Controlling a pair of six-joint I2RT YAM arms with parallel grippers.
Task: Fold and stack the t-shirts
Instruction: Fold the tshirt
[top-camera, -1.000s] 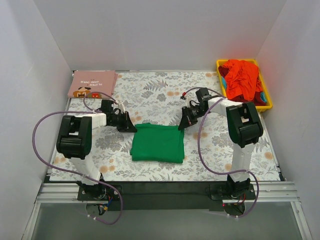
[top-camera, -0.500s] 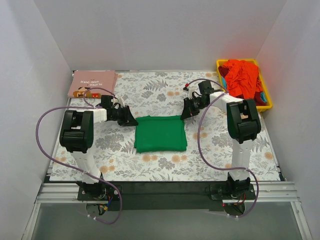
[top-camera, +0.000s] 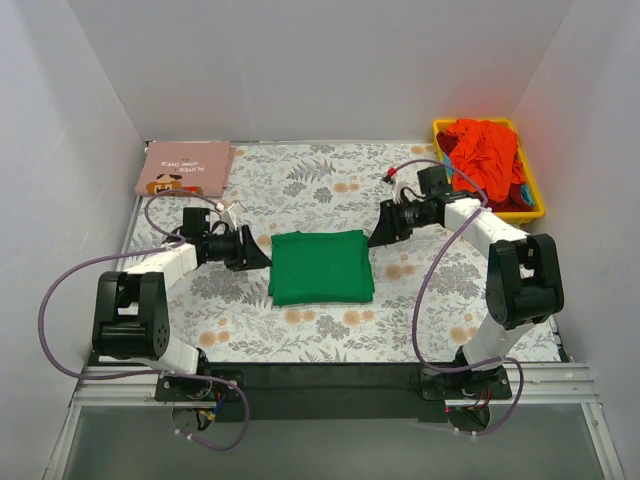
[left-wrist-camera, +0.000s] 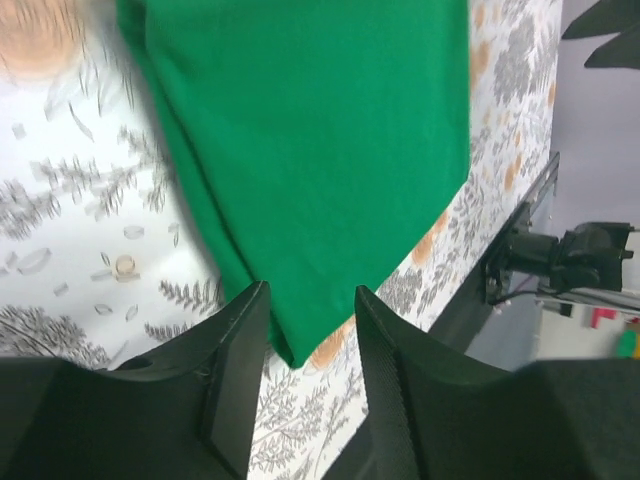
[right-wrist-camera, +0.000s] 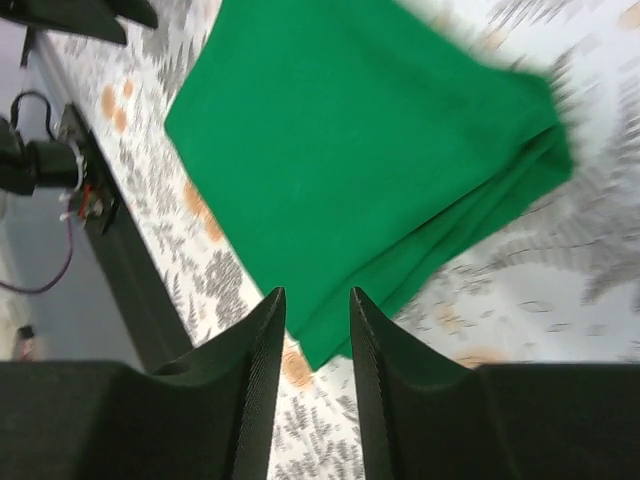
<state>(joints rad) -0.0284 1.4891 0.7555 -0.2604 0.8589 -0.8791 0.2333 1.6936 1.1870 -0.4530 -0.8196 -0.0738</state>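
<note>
The green t-shirt lies folded into a flat rectangle mid-table; it also shows in the left wrist view and the right wrist view. My left gripper is open and empty just off its left edge. My right gripper is open and empty just off its upper right corner. The pink t-shirt with white text lies folded at the back left. Red-orange t-shirts are heaped in the yellow bin.
The floral table covering spans the work area. White walls close in the back and both sides. The black front rail holds both arm bases. Purple cables loop beside each arm.
Both grippers have drawn back from the green shirt's upper corners, the left up and the right to the right and up. The shirt lies still, folded.
</note>
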